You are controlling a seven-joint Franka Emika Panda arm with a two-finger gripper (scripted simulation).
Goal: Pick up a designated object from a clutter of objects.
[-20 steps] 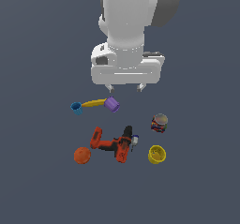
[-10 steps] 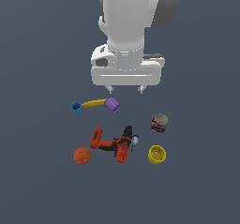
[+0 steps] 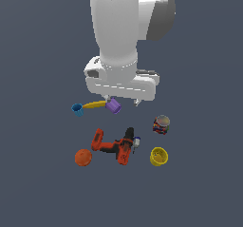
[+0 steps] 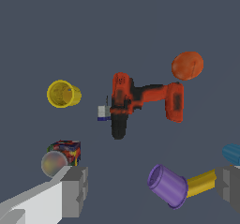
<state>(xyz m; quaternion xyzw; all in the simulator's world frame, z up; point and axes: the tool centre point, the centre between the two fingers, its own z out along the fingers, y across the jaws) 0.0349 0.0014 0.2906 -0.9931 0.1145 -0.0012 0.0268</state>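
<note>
Gripper (image 3: 123,100) hangs above the clutter, jaws spread wide, holding nothing; fingertips (image 4: 75,190) frame the wrist view's edges.

Ball (image 3: 83,157) lies on the floor at the exterior view's lower left, just beside the drill (image 3: 115,146) handle base, apparently not touching.

Handling, judged: smooth, round, rigid-looking, probably light. Likely to roll or squirt out if pinched off-centre. Best taken across its widest part, jaws straddling the middle, the pad on the drill side kept clear of the drill.

Count: one ball, one drill, one banana (image 3: 95,105), one can (image 3: 161,125), three cups: yellow (image 3: 159,156), purple (image 3: 113,106), blue (image 3: 77,109).
</note>
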